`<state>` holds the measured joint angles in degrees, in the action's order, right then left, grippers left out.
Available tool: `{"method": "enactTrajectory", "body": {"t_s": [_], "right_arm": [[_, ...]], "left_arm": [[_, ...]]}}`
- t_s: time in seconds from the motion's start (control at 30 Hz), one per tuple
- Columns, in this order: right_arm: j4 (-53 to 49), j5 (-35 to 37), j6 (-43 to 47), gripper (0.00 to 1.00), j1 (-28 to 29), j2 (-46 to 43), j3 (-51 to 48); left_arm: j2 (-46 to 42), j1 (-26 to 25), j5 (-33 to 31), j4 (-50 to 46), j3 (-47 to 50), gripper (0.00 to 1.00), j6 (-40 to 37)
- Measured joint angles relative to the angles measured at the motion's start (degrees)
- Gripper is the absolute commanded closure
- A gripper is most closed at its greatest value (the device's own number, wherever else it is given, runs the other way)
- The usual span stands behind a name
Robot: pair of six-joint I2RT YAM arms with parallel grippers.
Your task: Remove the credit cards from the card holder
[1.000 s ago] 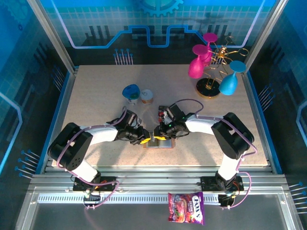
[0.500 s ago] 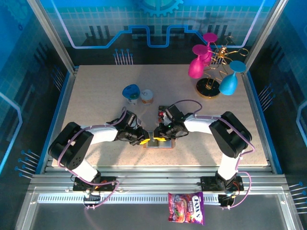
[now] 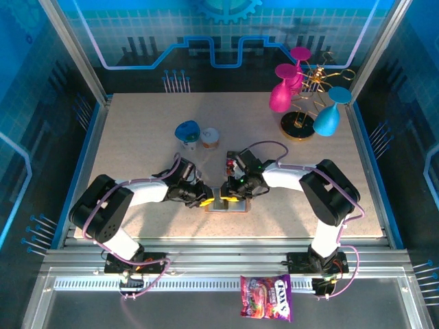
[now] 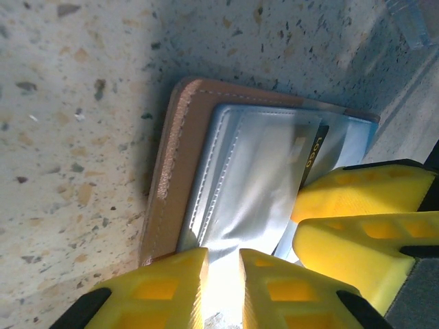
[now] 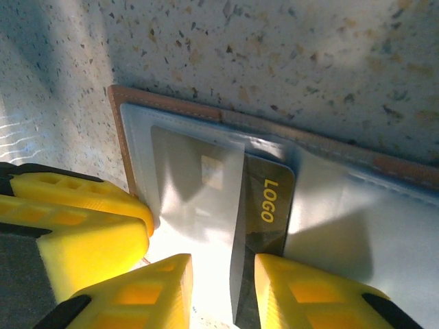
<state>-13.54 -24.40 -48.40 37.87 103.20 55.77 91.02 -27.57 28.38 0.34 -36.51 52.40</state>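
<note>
Jaws barely parted and holds unclear, the left gripper (image 4: 223, 264) at 9 o'clock should pin the card holder (image 4: 167, 171) while the right gripper (image 5: 223, 271) draws the LOGO card (image 5: 267, 205) out flat.

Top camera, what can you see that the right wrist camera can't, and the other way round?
Top view: pink and blue goblets on a gold stand, two little tubs, the candy bag and the whole arms. Right wrist view: up close, a dark card with yellow LOGO letters poking from its pocket, beside a see-through pocket. Both: the brown card holder on the speckled table, with the left end effector and right end effector at it.
</note>
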Motion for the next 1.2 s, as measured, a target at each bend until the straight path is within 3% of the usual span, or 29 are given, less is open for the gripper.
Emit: {"method": "enactTrajectory", "body": {"t_s": [0.57, 1.2], "right_arm": [[-0.6, 0.0, 0.7, 0.68, 0.0, 0.0, 0.2], [2.1, 0.1, 0.4, 0.68, -1.3, -5.2, -4.0]], "left_arm": [[-0.2, 0.0, 0.0, -0.5, 0.0, 0.81, 0.0], [0.1, 0.1, 0.0, -5.9, -5.3, 0.90, -3.1]]}}
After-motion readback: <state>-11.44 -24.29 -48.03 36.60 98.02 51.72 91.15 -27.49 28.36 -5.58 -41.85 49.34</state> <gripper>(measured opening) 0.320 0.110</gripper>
